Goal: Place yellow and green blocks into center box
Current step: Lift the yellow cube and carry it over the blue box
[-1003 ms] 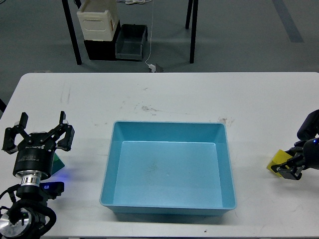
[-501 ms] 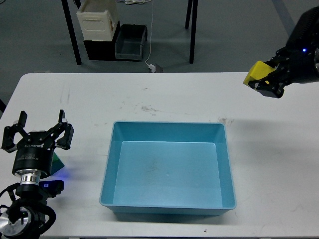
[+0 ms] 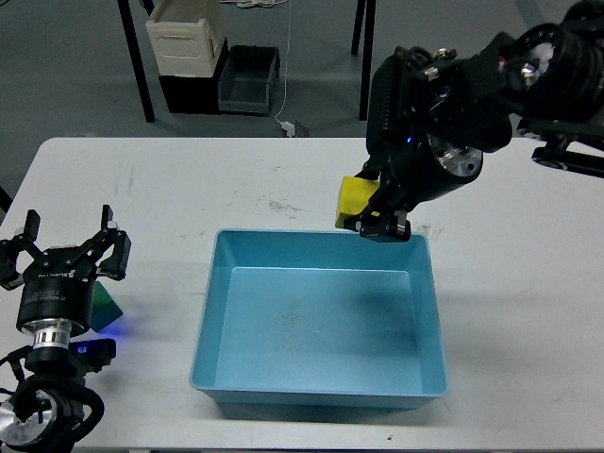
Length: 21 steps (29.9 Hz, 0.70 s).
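- The yellow block (image 3: 356, 201) is pinched in the right gripper (image 3: 370, 219), hanging in the air over the far rim of the blue box (image 3: 319, 326), at about 12 o'clock of the box and a little toward 1. Held there, it looks staged for release: a short reach toward the robot would put it over the open floor of the box.
- The right arm (image 3: 472, 94) sweeps in from the 2 o'clock corner of the view, elbow high, wrist turned down and inward so the fingers point toward the box.
- The green block (image 3: 106, 307) sits on the white table (image 3: 500, 311) at 9 o'clock of the box, well apart from it and mostly hidden under the left gripper (image 3: 64, 255).
- The left gripper stands upright just above the green block with its fingers spread wide, holding nothing; my reading is that it waits there for the green pick.
- The box is empty, so neither block is delivered yet.
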Available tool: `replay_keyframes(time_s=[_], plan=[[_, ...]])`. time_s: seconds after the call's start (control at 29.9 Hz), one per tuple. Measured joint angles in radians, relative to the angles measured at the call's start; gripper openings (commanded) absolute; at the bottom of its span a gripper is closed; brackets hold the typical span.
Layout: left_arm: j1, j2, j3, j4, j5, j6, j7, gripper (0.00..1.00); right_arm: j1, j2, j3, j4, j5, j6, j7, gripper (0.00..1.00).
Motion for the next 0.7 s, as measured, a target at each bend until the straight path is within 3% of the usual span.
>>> replay_keyframes(time_s=[0.17, 0.37, 0.43, 0.57, 0.63, 0.7], plan=[[-0.009, 0.001, -0.002, 0.021, 0.001, 0.000, -0.002, 1.00, -0.057, 0.110, -0.034, -0.022, -0.008, 0.000, 0.000, 0.08], [-0.015, 0.000, -0.003, 0.030, 0.000, 0.001, -0.004, 1.00, -0.151, 0.224, -0.088, -0.121, -0.020, 0.000, 0.000, 0.19], [-0.015, 0.000, -0.003, 0.030, 0.000, 0.001, -0.004, 1.00, -0.187, 0.251, -0.099, -0.161, -0.028, 0.000, 0.000, 0.29], [-0.015, 0.000, -0.003, 0.030, -0.001, 0.001, -0.007, 1.00, -0.226, 0.273, -0.107, -0.199, -0.032, 0.000, 0.000, 0.62], [-0.017, 0.000, -0.002, 0.030, -0.001, 0.001, -0.007, 1.00, -0.236, 0.279, -0.107, -0.206, -0.026, 0.000, 0.000, 0.65], [-0.020, 0.000, -0.002, 0.030, -0.001, 0.001, -0.007, 1.00, -0.242, 0.282, -0.106, -0.214, -0.022, 0.000, 0.000, 0.77]])
